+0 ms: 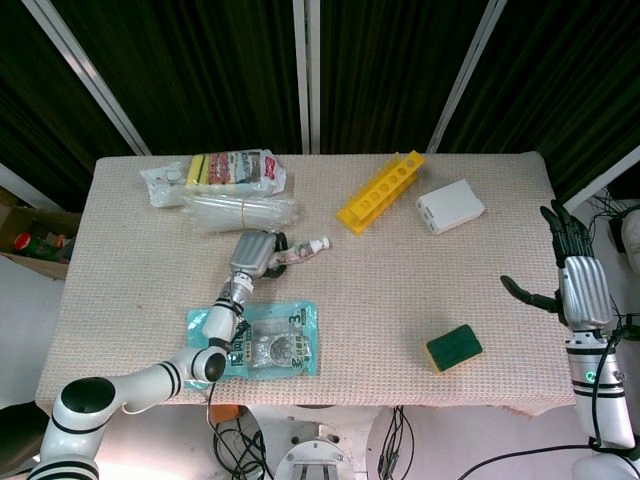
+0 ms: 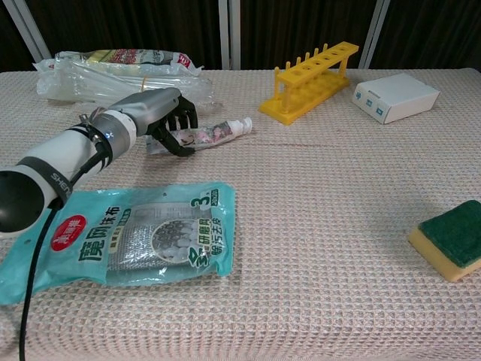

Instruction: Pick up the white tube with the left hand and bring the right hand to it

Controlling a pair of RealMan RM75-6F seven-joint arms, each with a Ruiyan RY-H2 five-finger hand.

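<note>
Head view, left hand (image 1: pixel 253 254): lies over the flat tail of the white tube (image 1: pixel 300 253); back of the hand hides the fingers, so whether they close on the tube cannot be told from above.
Head view, white tube: on the counter (image 1: pixel 400 300), just below the clear plastic bag (image 1: pixel 243 212), cap end pointing toward the yellow test-tube rack (image 1: pixel 380 191).
Head view, right hand (image 1: pixel 575 282): held off the right edge of the counter, fingers spread, holding nothing, well apart from the tube.
Head view, other stock: white box (image 1: pixel 450 206), green-and-yellow sponge (image 1: pixel 453 347), teal cleaning-cloth packet (image 1: pixel 262 339).
Chest view, left hand (image 2: pixel 158 113): dark fingers (image 2: pixel 178 129) curled down around the tail of the tube, touching it.
Chest view, white tube (image 2: pixel 218 131): cap end tilted slightly up off the weave; grip appears made, lift not yet begun.
Chest view, right hand: out of frame; only the head view shows it.
Step in hand: closing with the left hand, by judgement.
Next move calls for: a firm hold on the thin tail, a clear lift off the counter, then a long inward reach by the right hand.
</note>
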